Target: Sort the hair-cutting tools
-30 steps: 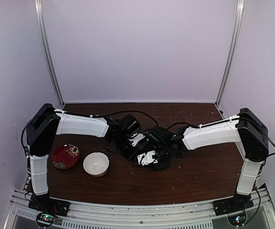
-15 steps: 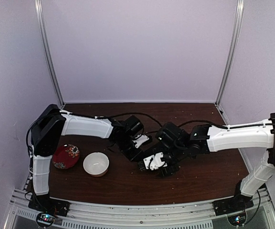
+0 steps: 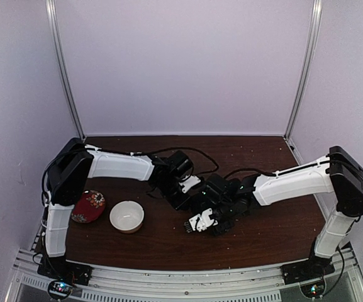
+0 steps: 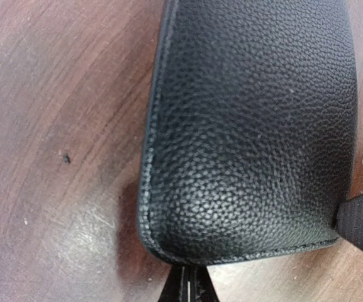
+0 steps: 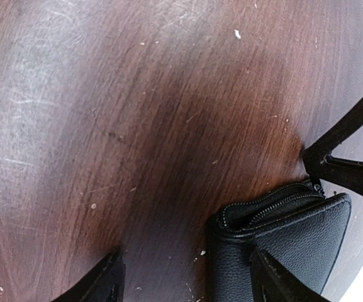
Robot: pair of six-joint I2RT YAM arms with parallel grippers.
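Note:
No scissors and no thin black stick pieces show in any view. A black grained pouch (image 4: 250, 126) lies on the brown table and fills the left wrist view. My left gripper (image 4: 187, 286) is shut, its tips at the pouch's near edge, and sits mid-table in the top view (image 3: 182, 187). My right gripper (image 5: 186, 258) is open just right of it in the top view (image 3: 201, 221). One finger is over the pouch's zipped corner (image 5: 275, 220), the other over bare table. The zipper is partly open there.
A white bowl (image 3: 126, 216) and a red patterned plate (image 3: 87, 206) stand at the front left of the table (image 3: 269, 233). The left gripper's black fingers (image 5: 348, 160) show at the right wrist view's right edge, touching the pouch's zipper end.
The right arm has swung out to the right and back, and its gripper has shifted a little toward the front. The left gripper has edged slightly right and stays on the pouch.

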